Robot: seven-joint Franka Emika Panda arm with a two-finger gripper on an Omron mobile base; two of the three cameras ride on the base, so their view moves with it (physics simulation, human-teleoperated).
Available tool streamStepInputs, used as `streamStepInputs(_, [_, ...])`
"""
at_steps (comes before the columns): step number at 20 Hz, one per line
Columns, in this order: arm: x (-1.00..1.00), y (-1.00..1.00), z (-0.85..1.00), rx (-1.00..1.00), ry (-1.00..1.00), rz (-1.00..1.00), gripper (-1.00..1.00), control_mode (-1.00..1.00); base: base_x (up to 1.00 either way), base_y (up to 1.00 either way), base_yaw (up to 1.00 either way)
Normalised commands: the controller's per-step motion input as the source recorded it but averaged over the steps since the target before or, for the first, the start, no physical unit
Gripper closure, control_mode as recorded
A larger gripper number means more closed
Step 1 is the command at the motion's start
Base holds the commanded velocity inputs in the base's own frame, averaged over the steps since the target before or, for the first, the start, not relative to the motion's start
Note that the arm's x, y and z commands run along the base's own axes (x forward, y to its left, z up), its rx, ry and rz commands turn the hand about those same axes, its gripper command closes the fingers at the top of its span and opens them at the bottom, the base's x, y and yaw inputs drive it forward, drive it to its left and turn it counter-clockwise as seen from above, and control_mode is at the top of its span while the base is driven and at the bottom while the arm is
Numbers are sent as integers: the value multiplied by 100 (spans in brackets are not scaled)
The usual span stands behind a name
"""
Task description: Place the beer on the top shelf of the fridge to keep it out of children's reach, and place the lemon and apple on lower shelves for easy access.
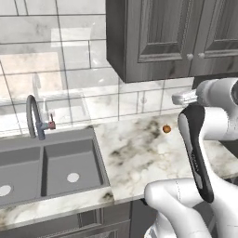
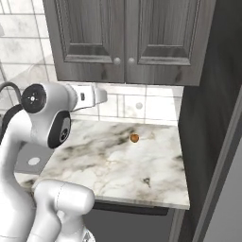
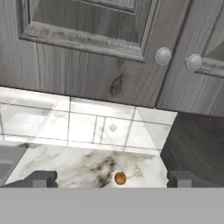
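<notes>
Between the two dark fingertips point(image 3: 42, 178), spread wide and grasping nothing, the apple point(image 3: 120, 178) sits alone on the marble counter point(image 3: 78, 164), near its back edge; gripper point(image 3: 111, 180) held well above the counter, apart from the apple; behind the apple, the tiled backsplash point(image 3: 83, 124); above the apple, the dark wood cabinets point(image 3: 96, 48) with two round knobs point(image 3: 163, 56); from the base cameras, apple point(image 1: 166, 128) point(image 2: 134, 138) well right of the double sink point(image 1: 46, 167) and faucet point(image 1: 35, 118); right of the apple, the grey fridge door point(image 2: 227, 189) edge.
</notes>
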Motion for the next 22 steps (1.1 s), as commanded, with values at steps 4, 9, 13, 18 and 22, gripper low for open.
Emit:
streamStepInputs(4, [41,-35,-59,0,10,-17,-100,-100,0,0,0])
streamStepInputs(9, [42,-40,-77,4,14,-10,-100,-100,0,0,0])
streamStepInputs(13, [32,-33,-87,8,19,-3,-100,-100,0,0,0])
streamStepInputs(18, [22,-18,-71,12,23,0,-100,-100,0,0,0])
streamStepInputs(22, [22,-8,-44,16,19,0,-100,-100,0,0,0])
